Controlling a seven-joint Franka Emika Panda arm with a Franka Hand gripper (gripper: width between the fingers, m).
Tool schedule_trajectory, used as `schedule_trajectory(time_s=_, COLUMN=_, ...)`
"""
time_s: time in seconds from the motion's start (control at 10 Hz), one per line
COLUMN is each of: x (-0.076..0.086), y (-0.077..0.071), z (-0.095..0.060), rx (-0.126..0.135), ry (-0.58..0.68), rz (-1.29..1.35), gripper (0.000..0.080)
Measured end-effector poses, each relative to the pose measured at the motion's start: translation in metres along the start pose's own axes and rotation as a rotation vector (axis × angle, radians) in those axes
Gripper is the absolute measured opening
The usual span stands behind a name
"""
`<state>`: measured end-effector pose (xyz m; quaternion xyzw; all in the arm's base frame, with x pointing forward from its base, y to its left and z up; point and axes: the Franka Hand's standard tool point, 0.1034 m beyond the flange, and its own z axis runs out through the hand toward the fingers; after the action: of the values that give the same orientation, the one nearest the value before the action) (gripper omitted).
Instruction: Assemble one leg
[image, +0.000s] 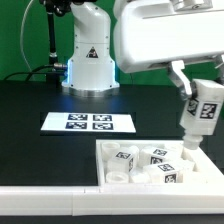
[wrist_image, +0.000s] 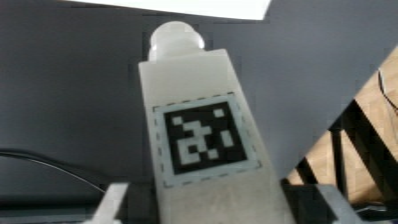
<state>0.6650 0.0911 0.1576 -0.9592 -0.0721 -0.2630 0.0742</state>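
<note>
Leg (image: 203, 112): pinched at one end by gripper (wrist_image: 205, 205), jaws closed on it; hangs tilted above tray (image: 104, 165) of parts, exterior view's right; rounded tip exposed, presumably for mating.

Leg held in the air above the tray.
The gripper (image: 188, 92) grips a white leg (image: 201, 118), tag facing out and slightly tilted, over the exterior view's right end of the white tray (image: 104, 160). More tagged white parts (image: 150, 162) lie in the tray. The marker board (image: 88, 122) lies flat on the black table (image: 30, 140), between the tray and the arm's base (image: 90, 60).
</note>
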Motion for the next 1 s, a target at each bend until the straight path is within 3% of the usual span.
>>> schedule_trajectory(time_s=0.1, x=-0.003, y=-0.003, z=0.0, rx=0.001, ry=0.009, rz=-0.002, gripper=0.0311)
schedule_trajectory(time_s=0.3, x=-0.024, y=-0.012, z=0.011, rx=0.008, ry=0.009, rz=-0.007, gripper=0.0311)
schedule_trajectory(time_s=0.5, x=-0.038, y=-0.009, z=0.026, rx=0.01, ry=-0.001, rz=-0.022, gripper=0.0311)
schedule_trajectory(time_s=1.0, x=-0.05, y=-0.028, z=0.04, rx=0.032, ry=-0.024, rz=-0.034, gripper=0.031)
